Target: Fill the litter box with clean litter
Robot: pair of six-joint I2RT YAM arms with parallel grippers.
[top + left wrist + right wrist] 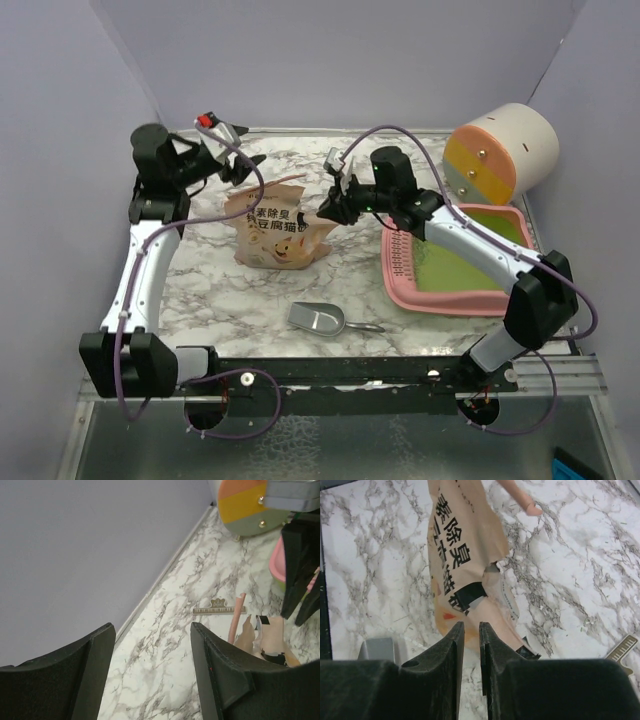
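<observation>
The pink litter box sits at the right of the table and is lime-green inside; I cannot make out loose granules in it. Its pink edge shows in the left wrist view. The tan printed litter bag lies in the middle with its top torn. My right gripper hovers over the bag's right end. In the right wrist view the bag lies just beyond the gripper, whose jaws are nearly shut with nothing between them. My left gripper is open and empty above the far left marble, also seen in its wrist view.
A grey metal scoop lies near the front centre; its end shows in the right wrist view. A cream, orange and yellow cylinder lies behind the litter box. A torn bag strip sticks out at the bag's top. Grey walls enclose the table.
</observation>
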